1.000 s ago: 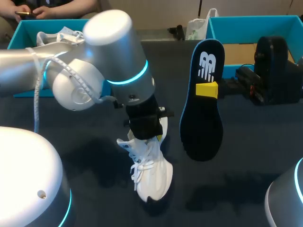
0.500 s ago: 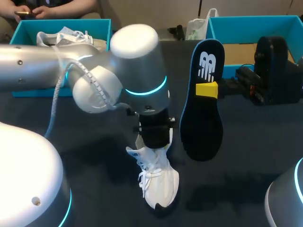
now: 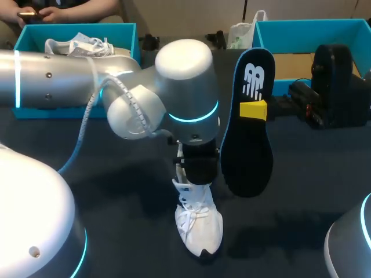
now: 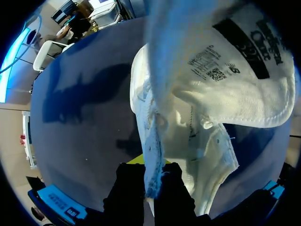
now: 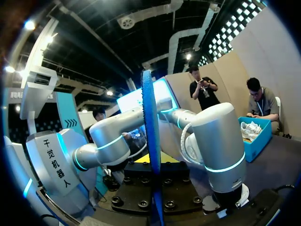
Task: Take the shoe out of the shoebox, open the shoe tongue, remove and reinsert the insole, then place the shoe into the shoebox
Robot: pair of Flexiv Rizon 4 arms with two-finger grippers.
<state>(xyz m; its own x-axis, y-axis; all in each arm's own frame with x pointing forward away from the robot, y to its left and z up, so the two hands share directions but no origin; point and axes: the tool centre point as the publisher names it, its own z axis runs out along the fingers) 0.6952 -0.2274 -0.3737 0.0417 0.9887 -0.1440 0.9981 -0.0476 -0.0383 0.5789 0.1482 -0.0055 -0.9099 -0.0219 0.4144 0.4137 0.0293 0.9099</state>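
Dark table [image 3: 116, 191]; white bag [image 3: 240, 32] at far edge.

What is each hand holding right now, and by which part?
The left hand pinches the shoe by the edge of its opening; the right hand clamps the insole near its middle.

The white lace-up sneaker [image 3: 199, 226] is at the front middle of the dark table [image 3: 104, 191], directly under the left gripper [image 4: 150, 169], whose fingers pinch its collar. Just right of it, the navy foam insole [image 3: 248, 145] hangs upright above the table, clamped in the right gripper [image 3: 253, 110]. A teal cardboard shoebox [image 3: 35, 43] sits far left with a second white sneaker [image 3: 75, 45] inside. Another teal box [image 3: 313, 26] sits far right.
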